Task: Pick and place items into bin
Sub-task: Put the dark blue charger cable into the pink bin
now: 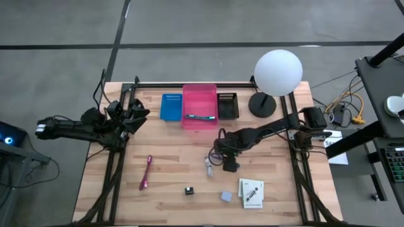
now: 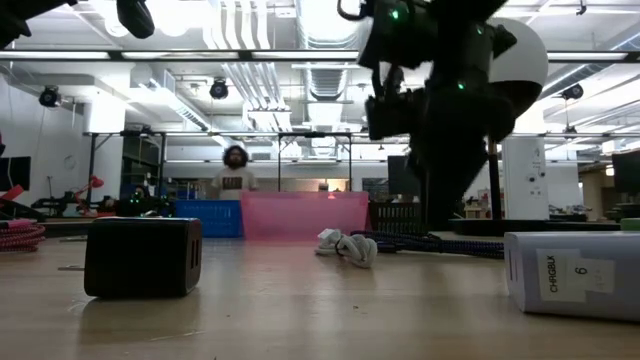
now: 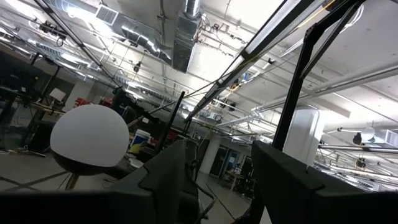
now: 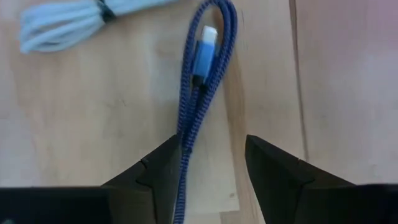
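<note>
The right gripper (image 4: pixel 211 158), jaws apart and holding nothing, hovers over a braided dark-blue cable (image 4: pixel 198 87) on the wooden table (image 1: pixel 170 189) near the pink plastic bin (image 1: pixel 199 104), so the pick-up step looks underway, calling next for descent and closing.

Blue braided cable (image 4: pixel 198 81) beside white cable (image 4: pixel 62 25)
</note>
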{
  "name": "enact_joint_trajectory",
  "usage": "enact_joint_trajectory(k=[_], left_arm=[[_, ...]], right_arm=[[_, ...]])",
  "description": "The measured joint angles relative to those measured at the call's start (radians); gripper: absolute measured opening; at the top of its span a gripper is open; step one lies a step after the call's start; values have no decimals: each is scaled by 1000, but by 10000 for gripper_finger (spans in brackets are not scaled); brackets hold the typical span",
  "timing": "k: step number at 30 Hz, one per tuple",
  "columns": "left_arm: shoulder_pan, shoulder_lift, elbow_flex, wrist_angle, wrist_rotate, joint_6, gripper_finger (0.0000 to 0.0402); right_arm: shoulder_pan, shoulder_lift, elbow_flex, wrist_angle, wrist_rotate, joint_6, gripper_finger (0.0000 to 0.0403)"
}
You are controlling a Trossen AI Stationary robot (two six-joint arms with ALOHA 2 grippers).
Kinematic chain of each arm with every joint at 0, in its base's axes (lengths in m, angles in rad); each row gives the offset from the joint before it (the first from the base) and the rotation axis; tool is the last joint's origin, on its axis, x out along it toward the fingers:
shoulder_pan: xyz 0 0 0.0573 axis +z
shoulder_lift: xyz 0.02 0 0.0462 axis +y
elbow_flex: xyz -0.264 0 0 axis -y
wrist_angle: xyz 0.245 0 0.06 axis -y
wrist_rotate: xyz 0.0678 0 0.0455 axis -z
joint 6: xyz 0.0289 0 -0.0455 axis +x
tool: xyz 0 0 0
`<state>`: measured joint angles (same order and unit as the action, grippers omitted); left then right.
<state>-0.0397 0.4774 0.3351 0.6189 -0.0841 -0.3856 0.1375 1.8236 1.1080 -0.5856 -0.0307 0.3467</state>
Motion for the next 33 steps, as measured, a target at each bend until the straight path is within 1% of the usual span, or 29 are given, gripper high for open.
enact_joint_trajectory(k=[7, 15, 19, 24, 31, 33], left_arm=[[0, 0, 0, 0, 0, 0, 171], [0, 0, 0, 0, 0, 0, 171], [0, 0, 0, 0, 0, 0, 171], [0, 0, -1, 0, 0, 1, 171], [0, 0, -1, 0, 0, 1, 171], [0, 0, -1, 0, 0, 1, 171]], right_arm=[[3, 0, -74, 100, -74, 40, 161], [2, -2, -83, 106, -76, 55, 152], [2, -2, -85, 106, -74, 46, 141], [2, -3, -92, 99, -75, 43, 107], [3, -2, -87, 91, -85, 37, 24], [3, -2, -82, 88, -90, 37, 19]])
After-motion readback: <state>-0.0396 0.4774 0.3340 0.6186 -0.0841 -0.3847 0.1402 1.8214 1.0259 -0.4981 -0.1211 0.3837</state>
